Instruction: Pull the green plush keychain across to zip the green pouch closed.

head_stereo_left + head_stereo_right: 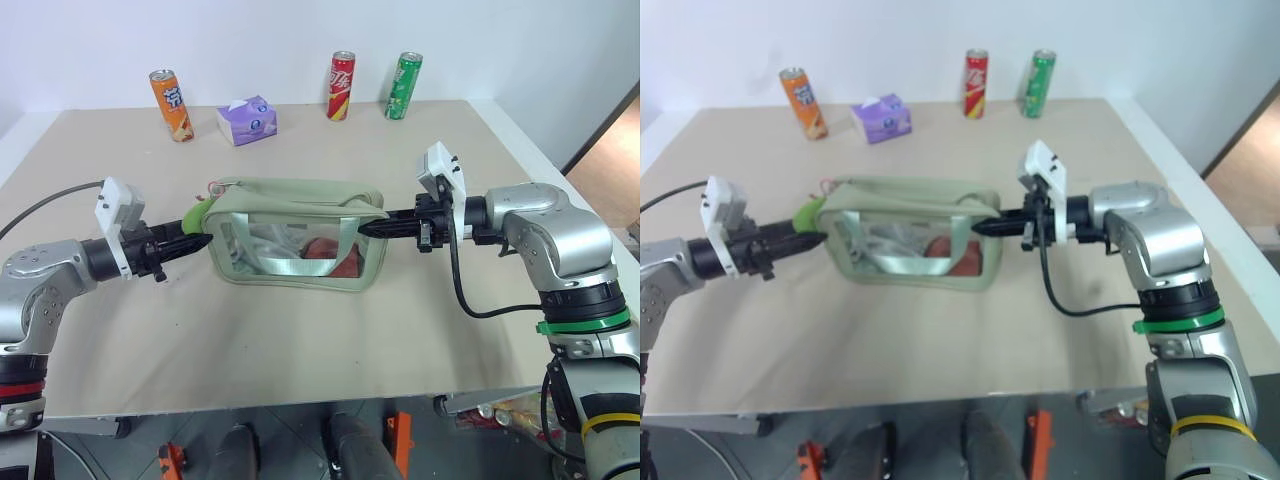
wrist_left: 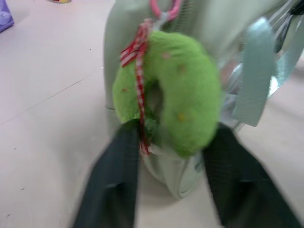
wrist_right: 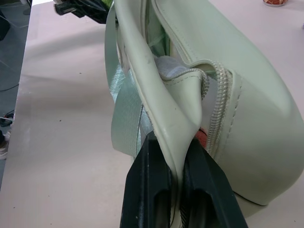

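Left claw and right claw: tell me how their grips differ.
The left claw has its fingers on either side of the green plush keychain; the right claw is pinched shut on the green pouch, on an edge of its fabric. The left claw is at the pouch's left end, the right claw at its right end. Both point inward at the pouch.

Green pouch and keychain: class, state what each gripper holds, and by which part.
Right gripper pinches the green pouch by its end rim. Left gripper closes around the green plush keychain, at its lower edge.
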Controlling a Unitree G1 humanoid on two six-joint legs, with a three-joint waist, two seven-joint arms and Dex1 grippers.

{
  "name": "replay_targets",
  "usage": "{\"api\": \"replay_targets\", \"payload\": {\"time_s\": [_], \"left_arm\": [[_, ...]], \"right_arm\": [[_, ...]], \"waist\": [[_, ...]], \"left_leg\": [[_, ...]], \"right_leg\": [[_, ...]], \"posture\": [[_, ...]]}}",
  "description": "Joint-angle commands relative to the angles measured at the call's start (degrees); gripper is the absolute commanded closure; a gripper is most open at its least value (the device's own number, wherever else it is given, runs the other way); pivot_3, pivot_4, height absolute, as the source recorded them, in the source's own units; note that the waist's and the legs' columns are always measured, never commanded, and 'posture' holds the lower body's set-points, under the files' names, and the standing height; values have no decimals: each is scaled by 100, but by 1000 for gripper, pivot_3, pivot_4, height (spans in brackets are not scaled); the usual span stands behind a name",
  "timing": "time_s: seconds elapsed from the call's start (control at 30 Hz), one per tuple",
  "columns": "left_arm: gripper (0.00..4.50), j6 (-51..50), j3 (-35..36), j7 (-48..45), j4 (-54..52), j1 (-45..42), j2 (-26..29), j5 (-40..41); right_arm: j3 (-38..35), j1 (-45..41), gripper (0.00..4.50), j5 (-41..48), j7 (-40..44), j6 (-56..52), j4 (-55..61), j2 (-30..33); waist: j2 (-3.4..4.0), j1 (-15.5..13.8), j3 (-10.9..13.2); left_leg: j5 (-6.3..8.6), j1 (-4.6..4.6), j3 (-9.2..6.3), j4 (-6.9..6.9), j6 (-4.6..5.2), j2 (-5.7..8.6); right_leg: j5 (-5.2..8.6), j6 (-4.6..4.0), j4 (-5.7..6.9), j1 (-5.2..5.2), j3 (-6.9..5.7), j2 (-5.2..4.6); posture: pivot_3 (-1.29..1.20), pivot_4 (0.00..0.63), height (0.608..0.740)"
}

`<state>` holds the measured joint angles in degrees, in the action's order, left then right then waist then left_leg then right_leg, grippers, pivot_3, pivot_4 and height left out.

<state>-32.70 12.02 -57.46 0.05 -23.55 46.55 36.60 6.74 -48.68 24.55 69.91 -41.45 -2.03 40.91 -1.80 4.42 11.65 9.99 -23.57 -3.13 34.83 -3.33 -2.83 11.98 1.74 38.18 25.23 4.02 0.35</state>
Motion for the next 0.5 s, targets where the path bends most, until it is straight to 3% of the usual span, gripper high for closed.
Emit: {"api": "replay_targets", "payload": {"time_s": [0.03, 0.07, 0.5], "left_arm": [[4192, -13, 256, -39, -140, -45, 76, 98], [4483, -15, 258, -36, -132, -31, 89, 84], [4483, -389, 736, -303, 71, -367, 624, 523]], "right_arm": [[-151, -128, 4500, 89, 28, 62, 108, 41], [-142, -132, 4500, 82, 38, 72, 93, 42], [-54, -221, 4500, -6, 120, 168, -83, 14]], "waist": [[0, 0, 0], [0, 0, 0], [0, -1, 0]], "left_leg": [[0, 0, 0, 0, 0, 0], [0, 0, 0, 1, 0, 0], [0, -1, 0, 0, 0, -2]], "right_leg": [[0, 0, 0, 0, 0, 0], [0, 0, 0, 0, 0, 0], [0, 0, 0, 1, 0, 2]], "posture": [[0, 150, 740], [0, 150, 740], [0, 150, 740]]}}
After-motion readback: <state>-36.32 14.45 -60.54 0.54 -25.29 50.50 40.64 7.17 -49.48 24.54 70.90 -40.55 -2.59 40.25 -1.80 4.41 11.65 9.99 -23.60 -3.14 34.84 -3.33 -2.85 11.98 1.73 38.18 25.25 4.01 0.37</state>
